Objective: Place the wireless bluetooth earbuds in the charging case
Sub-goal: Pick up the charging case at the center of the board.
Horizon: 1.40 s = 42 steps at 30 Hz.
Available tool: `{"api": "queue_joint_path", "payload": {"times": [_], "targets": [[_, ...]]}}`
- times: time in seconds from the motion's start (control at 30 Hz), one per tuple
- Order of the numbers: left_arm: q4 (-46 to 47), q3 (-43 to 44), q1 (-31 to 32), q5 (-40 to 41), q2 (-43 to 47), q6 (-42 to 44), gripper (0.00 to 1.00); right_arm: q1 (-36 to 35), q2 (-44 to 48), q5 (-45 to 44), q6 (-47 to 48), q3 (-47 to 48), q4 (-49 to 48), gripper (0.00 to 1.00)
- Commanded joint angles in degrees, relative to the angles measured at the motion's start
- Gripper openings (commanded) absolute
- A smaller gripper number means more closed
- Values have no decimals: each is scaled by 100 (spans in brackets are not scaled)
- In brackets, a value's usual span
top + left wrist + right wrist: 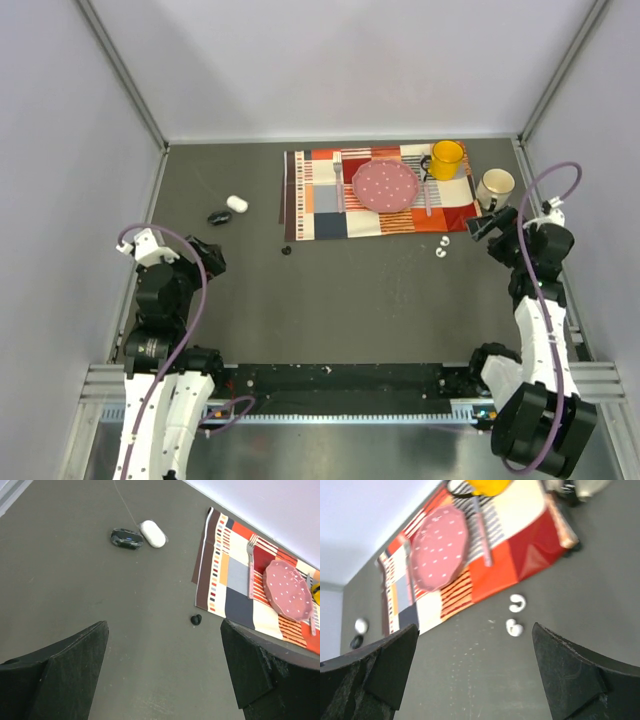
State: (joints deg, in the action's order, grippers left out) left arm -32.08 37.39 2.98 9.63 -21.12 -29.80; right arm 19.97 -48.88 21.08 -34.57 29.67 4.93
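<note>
Two white earbuds (441,247) lie side by side on the dark table, just below the placemat's right corner; in the right wrist view they are one earbud (517,602) and a second (514,628). A black earbud (287,250) lies alone near the placemat's left corner, and shows as the black earbud (196,620) in the left wrist view. A white oval charging case (237,204) and a black oval case (218,217) rest touching at the far left. My left gripper (207,252) is open and empty, short of both cases. My right gripper (483,222) is open and empty, right of the white earbuds.
A patchwork placemat (320,215) at the back carries a pink plate (385,186), a fork (339,180) and a yellow mug (446,159). A cream mug (494,187) stands off its right edge, close to my right gripper. White walls close in three sides.
</note>
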Motion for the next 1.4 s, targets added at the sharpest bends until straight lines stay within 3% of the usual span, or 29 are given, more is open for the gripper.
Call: {"api": "queue_joint_path", "payload": {"times": [0.0,0.23,0.37,0.57,0.7,0.83,0.97,1.37], "targets": [[482,-73,-35,-347,65,45,99,-500,-120,1170,643,486,-512,96],[606,-30,-35,-269,-146,97,99,-1581,-578,1680,969,1189,-212,97],[343,163,-35,-76,-435,194,99,-2233,-736,1294,1110,1410,-79,98],[509,-65,-35,119,-708,202,99,-2707,-1404,1372,-83,1893,-448,95],[501,128,-35,145,-1007,343,99,-3349,-985,1118,151,1560,-713,95],[545,357,-35,40,-1429,440,99,-3350,-886,837,301,1620,-345,95],[606,384,-35,-469,-1947,414,99,-3350,-886,1205,179,1516,-247,95],[1177,173,-35,-435,-2650,142,97,-3350,-43,1091,380,1216,52,96]]}}
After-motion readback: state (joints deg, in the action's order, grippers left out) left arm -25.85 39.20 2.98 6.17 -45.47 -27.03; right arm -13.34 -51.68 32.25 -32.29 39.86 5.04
